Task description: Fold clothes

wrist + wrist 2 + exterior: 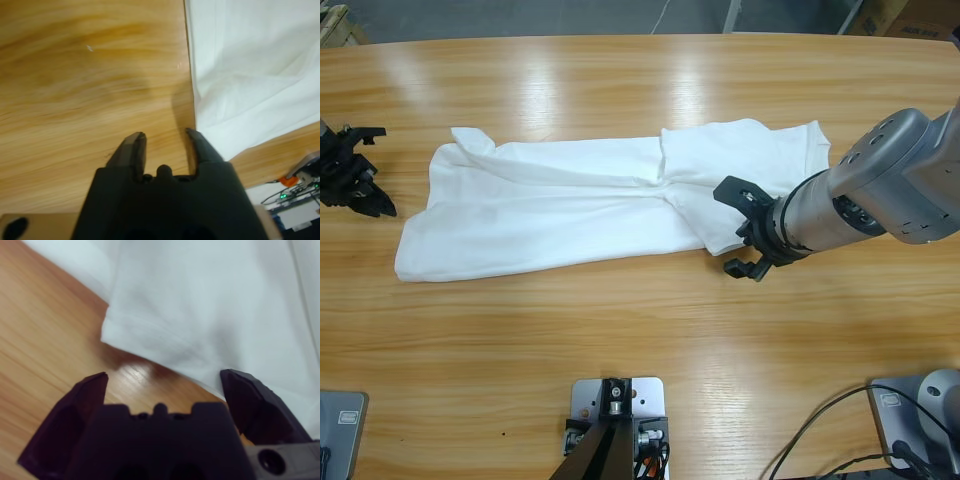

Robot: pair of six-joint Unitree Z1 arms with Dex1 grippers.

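In the high view, a plain white short-sleeved cotton T-shirt (590, 205) lies stretched lengthwise across the middle of the long wooden table (640, 340), partly folded, with creases running along it. The right gripper (738, 228) comes in from the right edge of the frame on its silver-grey arm (880, 185), its black jaws spread wide and holding nothing, right at the shirt's lower right corner. The left gripper (375, 200) sits at the left edge of the frame, just beside the shirt's left end but apart from it. Bare wood runs wide along the bottom and top of the frame.

In the left wrist view, the left gripper (165, 137) shows its jaws parted a moderate way, empty, over bare wood. The shirt (250, 70) fills the upper right of the frame, its straight edge running down just beside the right-hand jaw. The left half of the frame is open table (85, 80).

In the right wrist view, the right gripper (162, 385) has its jaws gaping wide, gripping nothing. The shirt (210, 310) covers the upper right of the frame; a folded corner hangs between the jaws, and cloth lies by the right-hand jaw. Wood (45, 340) shows at the left.
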